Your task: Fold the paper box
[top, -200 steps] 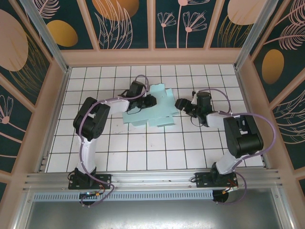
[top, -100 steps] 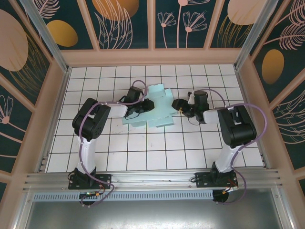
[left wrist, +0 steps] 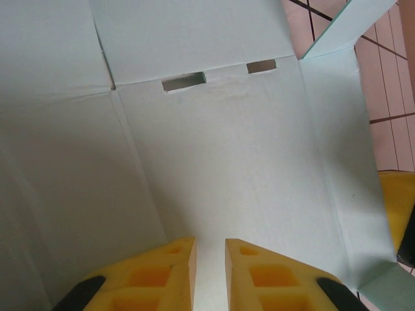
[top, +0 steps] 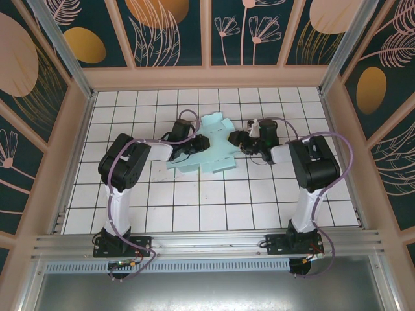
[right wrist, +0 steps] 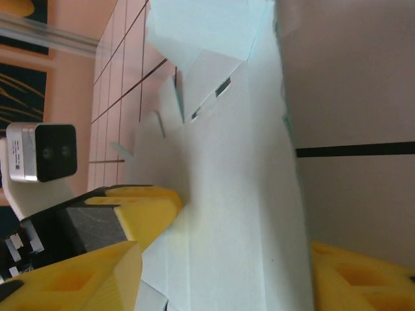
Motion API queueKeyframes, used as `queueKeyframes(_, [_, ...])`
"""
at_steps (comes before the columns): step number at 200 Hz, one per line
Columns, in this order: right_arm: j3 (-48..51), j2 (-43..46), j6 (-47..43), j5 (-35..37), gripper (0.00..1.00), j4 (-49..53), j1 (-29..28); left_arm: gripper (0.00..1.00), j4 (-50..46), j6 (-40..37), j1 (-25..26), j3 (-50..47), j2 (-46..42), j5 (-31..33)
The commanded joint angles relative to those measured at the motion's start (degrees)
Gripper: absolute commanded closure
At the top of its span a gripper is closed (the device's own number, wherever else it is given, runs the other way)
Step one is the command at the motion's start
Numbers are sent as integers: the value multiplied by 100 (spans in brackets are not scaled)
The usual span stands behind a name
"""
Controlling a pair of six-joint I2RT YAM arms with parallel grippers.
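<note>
Paper box (top: 217, 148) lies toward the far middle of the white-tiled table (top: 194, 207) as a pale blue die-cut sheet. It is not yet closed into a container, and its panels are spread out between the two arms. In the top view its flaps and tabs jut toward the far edge and toward the near left. The left gripper (top: 194, 144) sits at the sheet's left side and the right gripper (top: 238, 139) at its right side. In the left wrist view the main panel is creased along its fold lines. Two small slots (left wrist: 185, 81) are cut along the far crease, and one flap (left wrist: 343, 26) at the far right tilts up off the tiles. In that view the left gripper (left wrist: 211, 243) has its yellow fingers (left wrist: 168, 262) drawn almost together. Pale card shows in the slim gap between them, lying flat beneath them and not pinched. In the right wrist view the right gripper (right wrist: 220, 278) has its fingers (right wrist: 350, 275) standing wide apart. The card runs between them with neither pad pressed to it. In the same view one yellow finger of the left gripper (right wrist: 146, 207) rests on the card, below the left wrist camera (right wrist: 45, 155).
</note>
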State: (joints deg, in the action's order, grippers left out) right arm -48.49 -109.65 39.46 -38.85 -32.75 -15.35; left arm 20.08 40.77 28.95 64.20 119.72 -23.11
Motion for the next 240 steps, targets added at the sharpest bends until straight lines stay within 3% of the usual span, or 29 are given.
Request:
queueKeyframes(1, [-141,247,-174,179,56,-7,-24,80,-747,75,23,-312,224,114])
queueKeyframes(33, [-277,332,-520,810,81,668,-37,78,-752,33,23,-312,120,97])
queueKeyframes(53, [-410,312,-728,1011,82,1046,-57,75,-810,-68,23,-310,43,76])
queueKeyframes(70, [-418,333,-747,1079,70,1091,-64,74,-813,-112,23,-371,-48,131])
queueKeyframes(80, [-410,360,-762,1099,69,1087,-64,74,-838,-128,22,-389,-76,171])
queueKeyframes(103, [-429,422,-831,1223,82,1171,-65,73,-843,-121,21,-417,-64,179])
queueKeyframes(122, [-462,483,-973,1372,100,1324,-93,71,-763,-103,23,-449,-106,141])
queueKeyframes(137, [-571,521,-1217,1574,100,1606,-159,68,-714,-146,23,-470,-206,128])
queueKeyframes(155, [-798,502,-1632,1940,100,2155,-272,57,-696,-174,23,-470,-438,147])
queueKeyframes(177, [-1068,460,-2115,2323,100,2793,-358,35,-190,89,7,-646,-907,-70])
queueKeyframes(196, [-1301,437,-2600,2668,100,3419,-410,18,39,255,-20,-767,-1383,255])
queueKeyframes(222, [-1606,410,-3267,3767,100,4283,-599,13,-21,113,-121,-976,-1934,1022])
queueKeyframes(240, [-1783,359,-3532,4688,100,4762,-759,6,20,11,-250,-1158,-2119,1157])
